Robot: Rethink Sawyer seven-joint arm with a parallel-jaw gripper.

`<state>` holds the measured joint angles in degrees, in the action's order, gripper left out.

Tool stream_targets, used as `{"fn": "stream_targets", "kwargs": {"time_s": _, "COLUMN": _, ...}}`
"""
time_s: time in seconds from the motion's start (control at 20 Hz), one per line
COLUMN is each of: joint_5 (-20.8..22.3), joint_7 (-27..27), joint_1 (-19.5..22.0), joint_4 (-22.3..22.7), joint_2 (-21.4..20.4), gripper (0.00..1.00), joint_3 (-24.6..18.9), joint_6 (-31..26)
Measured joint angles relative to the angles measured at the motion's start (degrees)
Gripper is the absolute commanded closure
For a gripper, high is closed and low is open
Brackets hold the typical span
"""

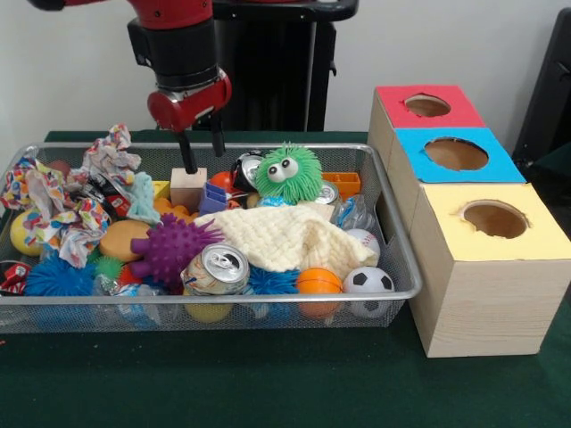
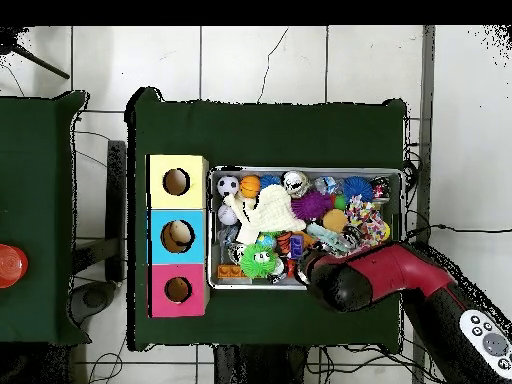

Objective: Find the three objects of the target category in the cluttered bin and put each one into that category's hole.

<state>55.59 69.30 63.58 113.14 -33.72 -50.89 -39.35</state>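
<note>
- Clutter fills the wire bin (image 1: pixel 393 234), which sits on the green bench (image 1: pixel 268 383) with its right end against a row of three boxes, so a lifted piece has only a short way to travel to a hole.
- The end effector (image 1: pixel 202 152) hangs over the bin's far side, towards its middle, with its two dark fingers (image 1: pixel 187 150) pointing straight down. One finger meets the top of a pale wooden block (image 1: pixel 188 188), while the other stands just beside a blue plastic piece (image 1: pixel 214 196). The gripper is open and isn't pinching the block.
- The block stands upright against the far rim, clear of the soft things.
- Which category is wanted cannot be told. The block looks like a fair candidate, and other targets may lie buried under the cream knitted cloth (image 1: pixel 285 239) draped over the middle.
- A green furry toy (image 1: pixel 287 173) sits just right of the block, and a crushed can (image 1: pixel 216 270) rests by the near rim.
- The red box (image 1: pixel 419 107), blue box (image 1: pixel 453 153) and yellow box (image 1: pixel 491 223) each show one round hole on top.
</note>
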Motion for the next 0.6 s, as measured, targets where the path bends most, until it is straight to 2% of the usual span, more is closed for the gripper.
{"fn": "stream_targets", "kwargs": {"time_s": 0.6, "joint_5": 1.7, "joint_7": 0.0, "joint_1": 0.0, "joint_4": -2.0, "joint_2": 6.7, "gripper": 0.0, "joint_3": 1.5, "joint_6": 0.8}}
